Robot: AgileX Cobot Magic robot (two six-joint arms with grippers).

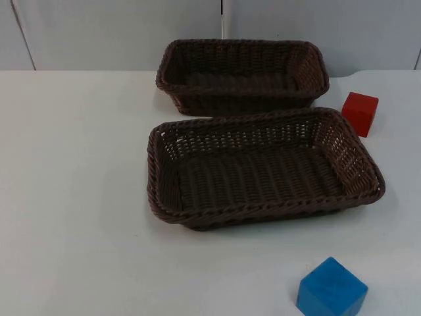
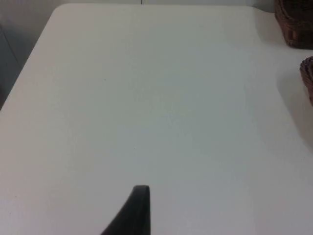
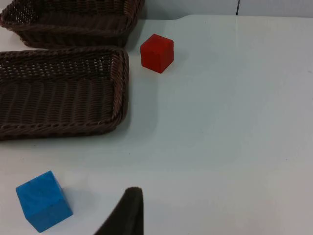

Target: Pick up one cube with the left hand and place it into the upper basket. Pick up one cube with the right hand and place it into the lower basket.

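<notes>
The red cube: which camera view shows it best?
The right wrist view: the red cube stands whole on the table beside the lower basket, with three faces visible. The top view shows it too, beside that basket's far right corner.

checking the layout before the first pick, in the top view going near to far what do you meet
blue cube → lower dark brown woven wicker basket → red cube → upper dark brown woven wicker basket → grey partition wall

bright, even | soft shadows (under baskets (image 1: 263,164)) | slight wrist blur
</notes>
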